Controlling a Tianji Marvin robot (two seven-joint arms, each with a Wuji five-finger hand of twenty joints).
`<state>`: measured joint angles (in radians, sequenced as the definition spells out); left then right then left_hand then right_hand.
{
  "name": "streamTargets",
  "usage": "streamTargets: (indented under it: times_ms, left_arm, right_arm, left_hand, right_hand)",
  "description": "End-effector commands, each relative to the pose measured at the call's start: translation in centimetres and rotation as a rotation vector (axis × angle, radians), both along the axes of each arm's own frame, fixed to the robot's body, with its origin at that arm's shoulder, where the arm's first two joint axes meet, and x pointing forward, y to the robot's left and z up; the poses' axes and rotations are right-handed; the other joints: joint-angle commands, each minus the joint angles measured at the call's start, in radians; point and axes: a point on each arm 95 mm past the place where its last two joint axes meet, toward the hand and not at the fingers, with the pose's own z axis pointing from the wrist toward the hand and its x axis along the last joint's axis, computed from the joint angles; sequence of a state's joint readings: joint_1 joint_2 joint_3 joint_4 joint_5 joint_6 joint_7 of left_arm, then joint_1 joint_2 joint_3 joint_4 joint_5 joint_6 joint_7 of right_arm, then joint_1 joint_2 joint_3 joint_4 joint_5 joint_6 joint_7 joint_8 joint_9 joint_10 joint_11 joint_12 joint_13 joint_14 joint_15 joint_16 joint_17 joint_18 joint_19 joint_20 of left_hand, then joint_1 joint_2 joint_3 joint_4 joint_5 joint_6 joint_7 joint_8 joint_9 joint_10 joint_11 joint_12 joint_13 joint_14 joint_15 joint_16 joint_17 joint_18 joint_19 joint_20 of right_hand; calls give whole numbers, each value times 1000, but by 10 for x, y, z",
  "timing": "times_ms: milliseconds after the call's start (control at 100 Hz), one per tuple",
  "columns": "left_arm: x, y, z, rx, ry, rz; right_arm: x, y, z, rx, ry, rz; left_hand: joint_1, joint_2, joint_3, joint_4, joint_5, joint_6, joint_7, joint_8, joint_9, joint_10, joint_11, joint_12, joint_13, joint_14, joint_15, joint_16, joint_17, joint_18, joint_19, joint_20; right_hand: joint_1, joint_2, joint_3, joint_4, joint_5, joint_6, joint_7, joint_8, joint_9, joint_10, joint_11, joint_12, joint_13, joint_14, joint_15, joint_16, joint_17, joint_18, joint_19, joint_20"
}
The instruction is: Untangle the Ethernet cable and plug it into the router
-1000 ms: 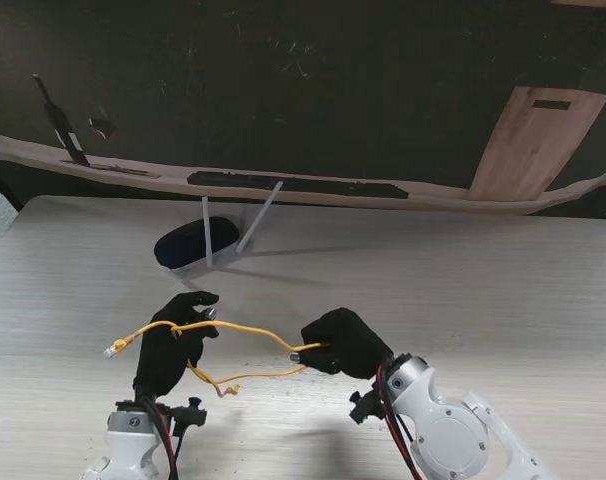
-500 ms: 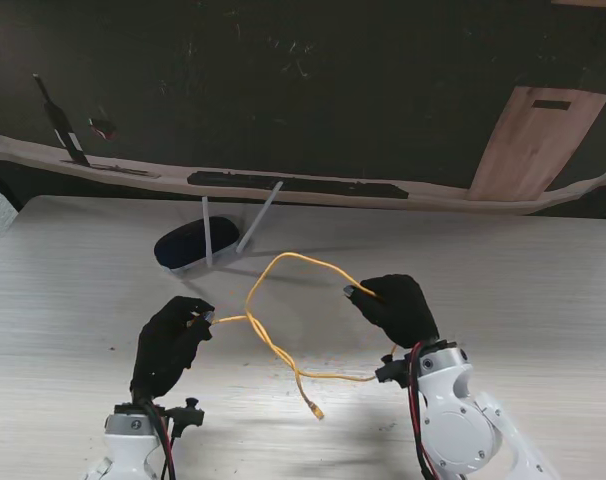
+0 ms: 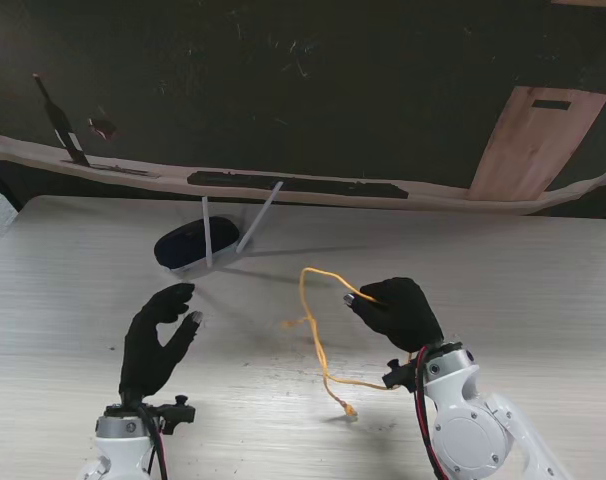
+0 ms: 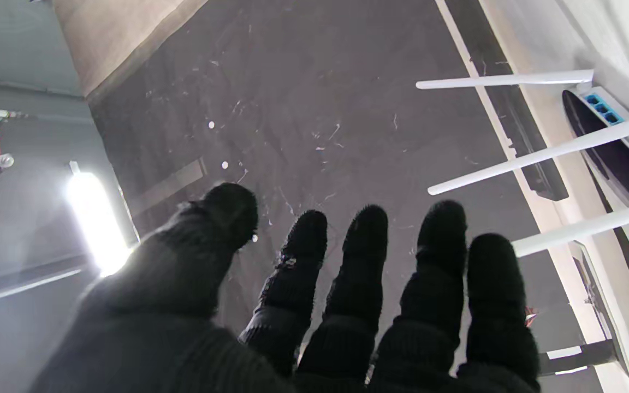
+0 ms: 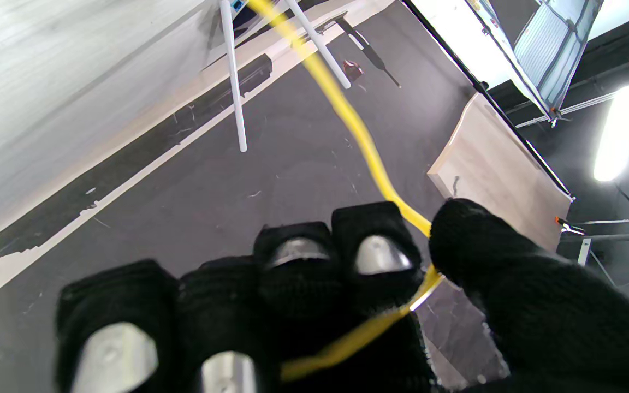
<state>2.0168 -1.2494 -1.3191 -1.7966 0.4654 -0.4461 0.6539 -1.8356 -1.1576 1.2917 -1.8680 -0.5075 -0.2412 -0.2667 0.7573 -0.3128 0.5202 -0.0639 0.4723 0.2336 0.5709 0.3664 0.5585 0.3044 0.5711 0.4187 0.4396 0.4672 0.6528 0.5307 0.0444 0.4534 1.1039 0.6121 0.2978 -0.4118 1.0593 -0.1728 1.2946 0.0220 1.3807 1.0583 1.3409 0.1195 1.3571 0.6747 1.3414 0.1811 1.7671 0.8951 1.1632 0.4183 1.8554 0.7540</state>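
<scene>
Untangling isn't done yet: the yellow cable (image 3: pixel 318 330) hangs looped and twisted over itself from the right hand (image 3: pixel 398 312), fingers clamped on it. The left hand (image 3: pixel 155 340) is spread, holding nothing. Next, close the left hand on the cable near the right hand; the router (image 3: pixel 188 246) is ahead, slightly left.

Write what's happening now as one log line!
left robot hand: open, empty | right robot hand: pinching yellow cable | router: unplugged
</scene>
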Motion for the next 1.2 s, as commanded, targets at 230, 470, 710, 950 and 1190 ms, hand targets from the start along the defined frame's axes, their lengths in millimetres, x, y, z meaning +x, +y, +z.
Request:
streamTargets:
  times_ms: [230,470,710,950,1190]
  left_arm:
    - [-4,0,-2,80,3,-121]
    - [3,-20,-8,172,95,-241]
    - [9,-33,-15,184,126,-251]
    - [11,-44,-17,165,173,-282]
    - [12,-56,-14,38,221,-312]
  right_arm:
    - [-4,13,9,-30,-23,91]
    - [-10,39,18,-3,16,237]
    - [-23,64,25,38,38,360]
    - [-30,80,27,63,58,429]
    - [-31,89,26,82,80,464]
  left_hand:
    - [-174,-61,72,27,-48,-28,-156,-81,-132,-11,-134,-78,-118,-107,-201,-114,-92,-190,-247,-179]
    - [-169,-63,47,27,-78,1,-301,-159,-215,-12,-200,-116,-188,-148,-285,-180,-119,-231,-361,-242]
    - [-173,-70,34,27,-131,-1,-327,-171,-259,-18,-210,-123,-218,-160,-302,-189,-120,-211,-410,-267]
    - [-146,-100,100,28,-197,7,-321,-173,-279,-16,-189,-116,-198,-152,-265,-174,-101,-255,-340,-231]
    - [151,-34,126,31,-112,6,-95,-56,-106,-14,-65,-44,11,-103,-90,-128,69,-166,-124,-114]
  right_hand:
    - [-4,9,-16,29,58,25,9,-14,115,188,159,18,-34,-104,32,18,15,26,233,15]
    - [-3,0,-14,31,57,24,7,-15,115,188,159,17,-33,-108,32,19,15,23,235,15]
    - [-5,-3,-14,31,52,21,-5,-19,115,188,158,16,-33,-112,32,18,15,18,236,15]
    - [-7,-5,-12,32,47,19,-13,-21,115,189,152,13,-33,-113,31,17,16,14,235,13]
    - [-8,-8,-9,31,45,18,-17,-23,115,191,148,11,-33,-111,31,16,15,15,234,10]
